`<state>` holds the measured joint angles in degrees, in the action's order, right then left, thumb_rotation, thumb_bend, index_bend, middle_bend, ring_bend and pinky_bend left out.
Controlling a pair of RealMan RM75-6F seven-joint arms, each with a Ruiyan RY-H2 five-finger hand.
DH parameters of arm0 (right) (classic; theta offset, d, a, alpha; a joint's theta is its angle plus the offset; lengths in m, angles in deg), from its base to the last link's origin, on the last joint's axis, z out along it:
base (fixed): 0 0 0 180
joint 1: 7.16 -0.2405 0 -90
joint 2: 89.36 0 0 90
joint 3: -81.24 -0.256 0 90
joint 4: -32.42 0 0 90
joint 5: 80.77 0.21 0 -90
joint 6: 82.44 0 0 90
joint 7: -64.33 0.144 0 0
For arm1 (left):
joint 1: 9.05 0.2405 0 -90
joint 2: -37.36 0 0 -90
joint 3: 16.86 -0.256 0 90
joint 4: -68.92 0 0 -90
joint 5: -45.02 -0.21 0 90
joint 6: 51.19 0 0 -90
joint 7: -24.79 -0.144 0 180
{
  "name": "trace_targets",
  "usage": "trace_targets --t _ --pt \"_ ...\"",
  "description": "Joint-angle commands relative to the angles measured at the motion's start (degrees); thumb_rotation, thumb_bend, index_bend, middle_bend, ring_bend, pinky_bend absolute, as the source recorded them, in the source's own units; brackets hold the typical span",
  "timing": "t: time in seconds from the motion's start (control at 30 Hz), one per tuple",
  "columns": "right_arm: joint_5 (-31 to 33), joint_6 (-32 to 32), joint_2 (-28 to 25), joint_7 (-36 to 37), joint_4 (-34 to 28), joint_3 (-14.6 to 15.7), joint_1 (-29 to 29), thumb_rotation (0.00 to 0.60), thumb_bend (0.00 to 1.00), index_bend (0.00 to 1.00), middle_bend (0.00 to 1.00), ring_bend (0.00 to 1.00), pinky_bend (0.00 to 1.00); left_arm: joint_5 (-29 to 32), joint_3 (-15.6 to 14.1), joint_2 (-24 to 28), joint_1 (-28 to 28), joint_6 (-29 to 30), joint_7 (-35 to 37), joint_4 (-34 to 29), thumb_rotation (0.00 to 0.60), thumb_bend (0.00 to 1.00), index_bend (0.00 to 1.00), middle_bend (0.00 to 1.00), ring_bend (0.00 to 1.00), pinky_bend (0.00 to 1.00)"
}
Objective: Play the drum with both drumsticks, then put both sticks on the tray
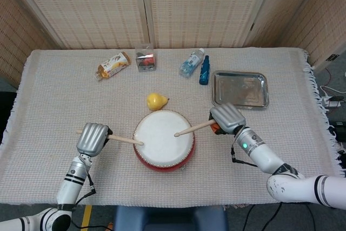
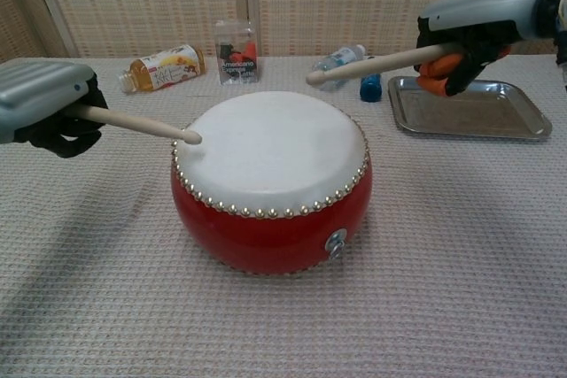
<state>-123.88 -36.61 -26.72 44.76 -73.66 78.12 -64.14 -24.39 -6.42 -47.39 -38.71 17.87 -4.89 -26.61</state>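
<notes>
A red drum (image 1: 164, 140) (image 2: 270, 179) with a white skin stands at the table's middle front. My left hand (image 1: 92, 138) (image 2: 49, 108) grips a wooden drumstick (image 1: 124, 140) (image 2: 133, 122) whose tip lies at the drum's left rim. On the other side my right hand (image 1: 227, 118) (image 2: 478, 28) holds a second drumstick (image 1: 193, 129) (image 2: 372, 63), raised with its tip above the skin's far right part. The steel tray (image 1: 240, 89) (image 2: 469, 107) lies behind the right hand, with nothing on it.
Along the back lie a tea bottle (image 1: 112, 65), a small clear box (image 1: 145, 58), a water bottle (image 1: 192, 61) and a blue bottle (image 1: 204, 70). A yellow pear (image 1: 156, 101) sits just behind the drum. Folding screens close off the far side.
</notes>
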Motion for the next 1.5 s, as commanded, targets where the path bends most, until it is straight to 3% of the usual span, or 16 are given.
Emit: trace_targets --t 0.03,0.2,0.3,0.43,0.6,0.83,1.0,1.1,1.33,1.5 --pt "4.24 -1.57 4.06 -4.58 4.05 2.56 -1.35 0.600 0.88 1.00 1.00 1.00 1.00 0.18 1.45 1.99 0.02 0.88 2.14 -2.46 0.600 0.60 1.00 1.00 1.00 1.00" --pt "8.85 0.11 6.73 -9.89 5.59 4.65 -3.27 0.600 0.88 1.00 1.00 1.00 1.00 0.78 0.76 0.13 -1.10 0.29 -0.12 -1.33 0.600 0.59 1.00 1.00 1.00 1.00" --pt "7.28 2.09 6.12 -7.86 3.52 2.64 -2.53 0.600 0.88 1.00 1.00 1.00 1.00 1.51 -0.39 -2.15 -1.96 -0.49 -2.88 1.17 0.600 0.59 1.00 1.00 1.00 1.00" --pt "-0.05 4.26 3.36 -0.47 -0.19 -1.56 0.53 0.600 0.88 1.00 1.00 1.00 1.00 2.44 -2.40 -4.24 -2.86 -1.79 -7.31 4.22 0.600 0.59 1.00 1.00 1.00 1.00" --pt "-4.41 3.76 1.23 3.87 -1.09 -3.41 2.29 0.600 0.88 1.00 1.00 1.00 1.00 1.74 -1.22 -3.58 -2.02 0.59 -4.13 2.60 0.600 0.59 1.00 1.00 1.00 1.00" --pt "2.93 -0.62 6.07 -3.90 5.64 1.08 -0.92 0.600 0.88 1.00 1.00 1.00 1.00 0.37 0.78 -0.06 -1.30 2.91 -0.23 -1.82 0.600 0.59 1.00 1.00 1.00 1.00" --pt "7.80 -0.16 9.55 -9.31 8.52 3.60 -2.76 0.600 0.88 1.00 1.00 1.00 1.00 1.17 0.62 -1.04 -2.14 2.07 -1.49 -1.40 0.600 0.59 1.00 1.00 1.00 1.00" --pt "6.57 1.69 9.28 -7.92 7.10 1.88 -2.33 0.600 0.88 1.00 1.00 1.00 1.00 2.06 0.21 -2.71 -2.88 1.19 -2.77 0.22 0.600 0.59 1.00 1.00 1.00 1.00" --pt "-4.36 4.66 3.66 3.40 0.97 -4.50 2.09 0.600 0.88 1.00 1.00 1.00 1.00 4.11 -2.03 -6.12 -4.43 -1.06 -8.51 5.21 0.600 0.59 1.00 1.00 1.00 1.00" --pt "-4.18 2.52 3.23 3.60 2.16 -4.18 2.12 0.600 0.88 1.00 1.00 1.00 1.00 3.39 -0.75 -4.70 -3.73 1.50 -6.94 2.62 0.600 0.59 1.00 1.00 1.00 1.00"
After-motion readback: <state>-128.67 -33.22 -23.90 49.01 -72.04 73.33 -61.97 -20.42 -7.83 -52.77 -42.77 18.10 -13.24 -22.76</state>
